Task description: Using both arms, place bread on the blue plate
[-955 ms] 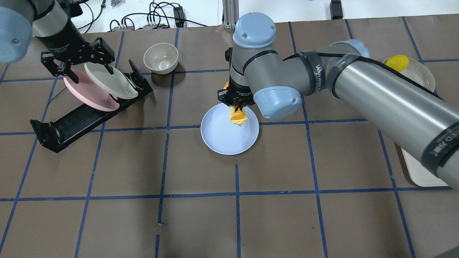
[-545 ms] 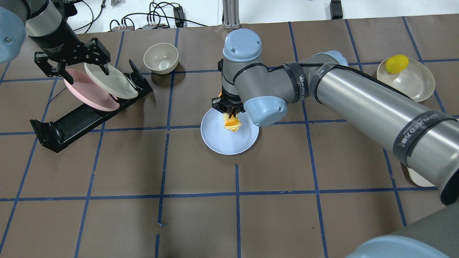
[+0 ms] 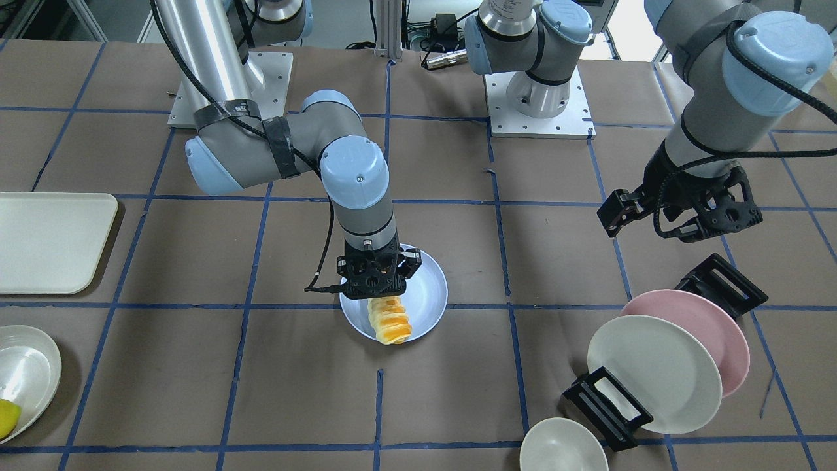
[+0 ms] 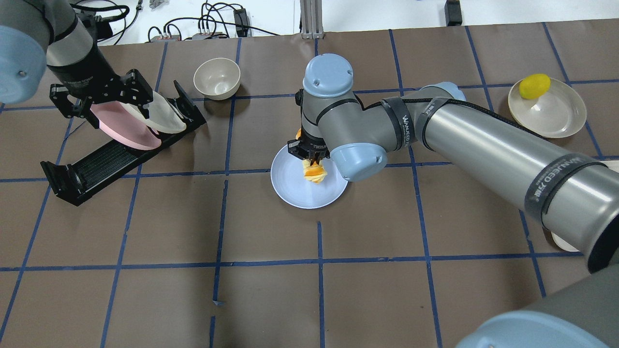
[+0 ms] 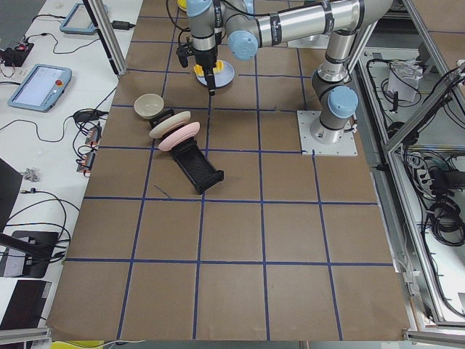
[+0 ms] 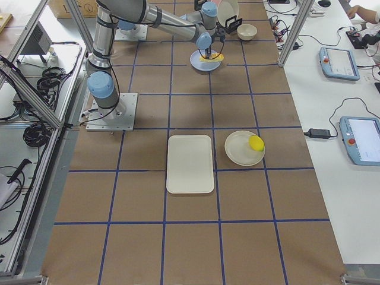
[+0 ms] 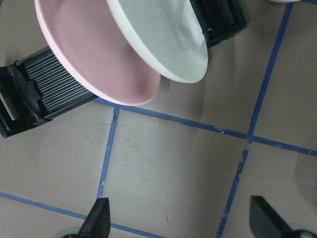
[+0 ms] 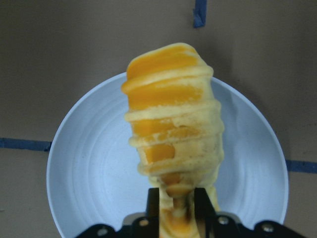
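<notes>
Trying to pin down where the bread point(image 8: 171, 124) sits relative to the right gripper point(image 8: 176, 198), anyone? (asks A)

The right gripper's fingers point(image 8: 152, 203) are clamped around its middle. The loaf sticks out on both sides of the fingers, over the blue plate point(image 8: 84, 168), and one end reaches about to the plate's rim on the side away from the robot. In the front-facing view the gripper points down over the half of the plate nearer the robot, with the bread below it. Honestly can't tell if the loaf is touching the plate surface or just above it. (says B)

And the other arm? (A)

The left gripper point(image 7: 183, 220) is well apart from the blue plate, off to the robot's left. Its fingers are spread wide with nothing between them, above the pink plate point(image 7: 89, 54) and cream plate point(image 7: 158, 39) leaning in the black rack point(image 7: 49, 94). (B)

Any writing? (A)

Only the black strap point(image 4: 551, 181) around the right arm. It has white lettering that looks like "WANJEED", and the rest is too small to read. (B)
</notes>
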Available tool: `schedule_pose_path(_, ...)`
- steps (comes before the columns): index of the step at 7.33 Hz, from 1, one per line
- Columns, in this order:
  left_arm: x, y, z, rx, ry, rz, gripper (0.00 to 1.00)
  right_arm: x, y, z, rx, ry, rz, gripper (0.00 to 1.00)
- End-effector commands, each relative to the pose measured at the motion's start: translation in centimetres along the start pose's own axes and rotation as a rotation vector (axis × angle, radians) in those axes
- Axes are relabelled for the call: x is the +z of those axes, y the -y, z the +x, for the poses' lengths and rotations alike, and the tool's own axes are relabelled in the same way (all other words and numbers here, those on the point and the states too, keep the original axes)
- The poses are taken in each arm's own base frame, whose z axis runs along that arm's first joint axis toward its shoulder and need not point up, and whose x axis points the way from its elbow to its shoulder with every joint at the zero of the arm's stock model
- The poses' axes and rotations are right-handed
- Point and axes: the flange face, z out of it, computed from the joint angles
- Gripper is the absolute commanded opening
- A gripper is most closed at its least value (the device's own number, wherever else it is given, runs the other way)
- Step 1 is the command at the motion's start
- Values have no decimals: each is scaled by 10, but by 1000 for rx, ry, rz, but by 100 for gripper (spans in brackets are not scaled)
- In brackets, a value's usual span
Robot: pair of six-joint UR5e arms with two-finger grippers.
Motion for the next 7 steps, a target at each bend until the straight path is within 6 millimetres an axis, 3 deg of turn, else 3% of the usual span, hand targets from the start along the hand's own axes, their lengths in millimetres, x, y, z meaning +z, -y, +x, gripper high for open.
schedule_pose_path(1, -5, 1, -1, 4, 6, 24, 100, -4, 3, 7, 19, 5, 6, 100)
schedule_pose_path(2, 2, 6, 4, 51, 0, 13, 100, -9, 5, 9, 15, 9, 15, 100)
schedule_pose_path(4, 7, 2, 8, 83, -4, 0, 100, -49, 6, 15, 26, -3, 65, 100)
schedule_pose_path(5, 7, 1, 10, 72, -22, 0, 100, -70, 6, 37, 58, -89, 82, 100)
schedule_pose_path(6, 6, 0, 15, 65, -83, 1, 100, -85, 22, 60, 100, -101, 117, 100)
schedule_pose_path(7, -6, 0, 15, 59, -91, 23, 100, -113, 29, 81, 119, -92, 158, 100)
